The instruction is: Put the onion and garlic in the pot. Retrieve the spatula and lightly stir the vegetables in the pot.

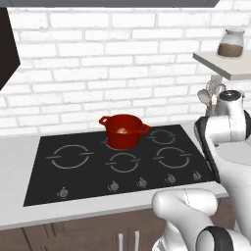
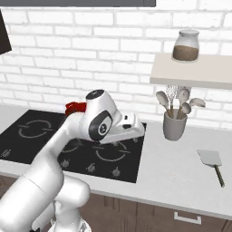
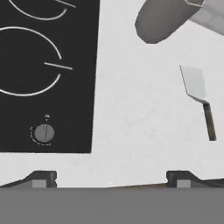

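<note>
The red pot (image 1: pixel 122 131) stands on the black cooktop (image 1: pixel 73 176) at a back burner, with the tan onion (image 1: pixel 122 131) inside it. The garlic is out of view. The spatula (image 2: pixel 210 158) lies flat on the grey counter right of the stove, pale blade toward the wall, dark handle toward the front edge. In the hand view the spatula (image 3: pixel 194 83) sits up and to the right. My gripper (image 3: pixel 111 181) hovers open over the bare counter just right of the cooktop's front corner, nothing between its fingers. My arm hides most of the pot (image 2: pixel 74 107) in the right base view.
A grey utensil cup (image 2: pixel 174 126) with spoons and a whisk stands near the wall, left of the spatula. A shelf (image 2: pixel 195 72) above it carries a glass jar (image 2: pixel 186 46). Stove knobs (image 3: pixel 43 132) line the cooktop's front edge.
</note>
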Robot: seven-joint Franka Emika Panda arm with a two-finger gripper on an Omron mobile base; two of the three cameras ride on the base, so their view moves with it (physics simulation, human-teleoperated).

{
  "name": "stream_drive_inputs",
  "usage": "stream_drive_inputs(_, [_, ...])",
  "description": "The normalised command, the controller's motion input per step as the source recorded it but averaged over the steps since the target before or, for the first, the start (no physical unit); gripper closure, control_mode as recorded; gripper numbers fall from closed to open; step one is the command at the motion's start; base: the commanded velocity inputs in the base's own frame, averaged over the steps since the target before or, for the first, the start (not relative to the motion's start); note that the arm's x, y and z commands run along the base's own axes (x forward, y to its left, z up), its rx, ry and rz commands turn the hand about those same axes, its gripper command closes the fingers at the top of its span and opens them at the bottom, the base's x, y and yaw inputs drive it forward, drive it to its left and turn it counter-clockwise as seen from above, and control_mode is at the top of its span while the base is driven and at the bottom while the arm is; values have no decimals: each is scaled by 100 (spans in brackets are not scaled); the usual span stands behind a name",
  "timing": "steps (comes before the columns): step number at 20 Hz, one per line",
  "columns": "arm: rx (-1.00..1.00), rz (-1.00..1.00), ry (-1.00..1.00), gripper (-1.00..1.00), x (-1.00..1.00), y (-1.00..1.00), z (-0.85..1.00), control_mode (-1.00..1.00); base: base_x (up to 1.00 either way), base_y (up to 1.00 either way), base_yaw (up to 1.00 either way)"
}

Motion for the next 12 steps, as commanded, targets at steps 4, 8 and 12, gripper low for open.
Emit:
stream_drive_inputs(4, [10, -13, -6, -100, -34, -100, 0, -100, 0, 0, 0])
stream_drive_inputs(8, [12, -18, 0, -100, 0, -100, 0, -100, 0, 0, 0])
stream_drive_inputs(12, [11, -18, 9, -100, 14, -100, -2, -100, 0, 0, 0])
